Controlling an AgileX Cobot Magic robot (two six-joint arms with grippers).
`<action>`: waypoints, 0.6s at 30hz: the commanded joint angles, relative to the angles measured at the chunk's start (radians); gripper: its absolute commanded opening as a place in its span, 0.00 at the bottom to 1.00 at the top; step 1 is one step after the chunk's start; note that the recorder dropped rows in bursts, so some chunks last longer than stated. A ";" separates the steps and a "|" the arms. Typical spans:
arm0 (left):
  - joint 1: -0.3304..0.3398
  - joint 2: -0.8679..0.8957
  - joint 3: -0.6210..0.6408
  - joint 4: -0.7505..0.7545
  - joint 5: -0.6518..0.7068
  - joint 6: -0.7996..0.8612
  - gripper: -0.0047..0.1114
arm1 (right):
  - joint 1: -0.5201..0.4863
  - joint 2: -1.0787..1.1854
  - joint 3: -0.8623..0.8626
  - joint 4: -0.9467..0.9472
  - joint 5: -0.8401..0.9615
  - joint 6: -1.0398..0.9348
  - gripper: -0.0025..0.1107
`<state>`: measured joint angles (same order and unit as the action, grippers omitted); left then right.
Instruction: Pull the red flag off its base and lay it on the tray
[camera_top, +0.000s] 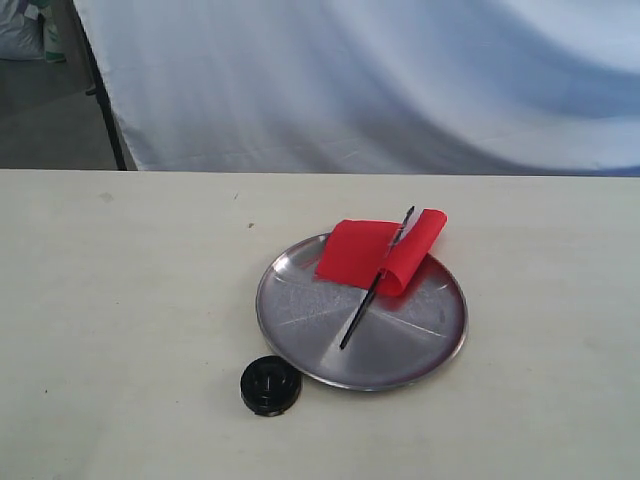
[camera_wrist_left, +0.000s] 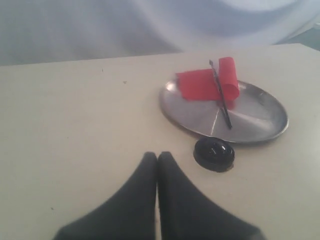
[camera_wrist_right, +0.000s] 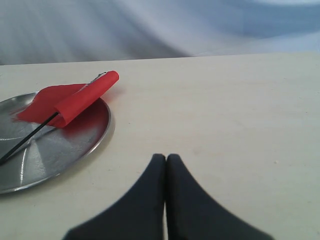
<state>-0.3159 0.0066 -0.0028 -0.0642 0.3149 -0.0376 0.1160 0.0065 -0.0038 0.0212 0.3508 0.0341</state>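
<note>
The red flag (camera_top: 378, 252) lies on the silver tray (camera_top: 300, 320), its cloth partly folded over and its black pole slanting across the plate. The black round base (camera_top: 270, 385) stands alone on the table just off the tray's near-left rim. Neither gripper shows in the exterior view. In the left wrist view my left gripper (camera_wrist_left: 157, 156) is shut on nothing, short of the base (camera_wrist_left: 214, 153), the tray (camera_wrist_left: 265, 120) and the flag (camera_wrist_left: 207, 84). My right gripper (camera_wrist_right: 166, 158) is shut and empty, off to the side of the tray (camera_wrist_right: 75, 145) and flag (camera_wrist_right: 75, 102).
A pale tabletop (camera_top: 120, 300) runs under everything. A white cloth backdrop (camera_top: 350, 80) hangs behind the table's far edge, with a dark stand leg (camera_top: 105, 100) at the far left.
</note>
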 joint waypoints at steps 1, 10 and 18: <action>0.003 -0.007 0.003 -0.024 0.004 0.048 0.04 | -0.006 -0.007 0.004 0.003 -0.001 0.003 0.02; 0.011 -0.007 0.003 -0.024 0.004 0.083 0.04 | -0.006 -0.007 0.004 0.003 -0.001 0.003 0.02; 0.141 -0.007 0.003 -0.026 0.004 0.007 0.04 | -0.006 -0.007 0.004 0.003 -0.001 0.003 0.02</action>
<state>-0.2005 0.0066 -0.0028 -0.0725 0.3200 -0.0085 0.1160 0.0065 -0.0038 0.0212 0.3508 0.0341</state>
